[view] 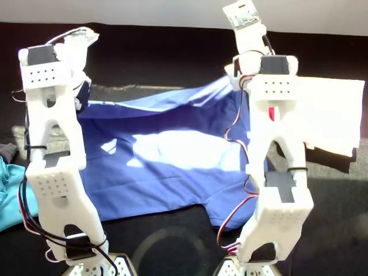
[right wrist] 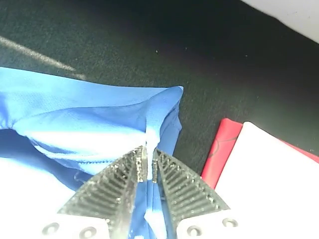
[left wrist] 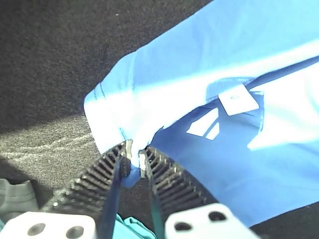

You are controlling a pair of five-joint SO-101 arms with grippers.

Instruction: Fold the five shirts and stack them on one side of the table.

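Both hands are clamped on the blue shirt (view: 167, 167): left hand (left wrist: 134, 159) pinches one far corner of the fabric, right hand (right wrist: 149, 162) the opposite far corner. The shirt is spread across the middle of the surface (view: 172, 52), and its far edge looks lifted. White shirt (view: 328, 115) lies folded by the right edge on a red cloth (right wrist: 224, 144); teal shirt (view: 8, 190) is bunched at the left edge.

Step in hand (my read): fold the far half toward the near edge. To do it well, move both hands in sync at the same height with the fabric taut, land the edge square on the near hem, and release together.

Hard to see: the arms cover both sides of the shirt in the high view. Pinch depth is unclear. Grey cloth (view: 7, 150) at the left edge is cut off, so I can't say it's a shirt.
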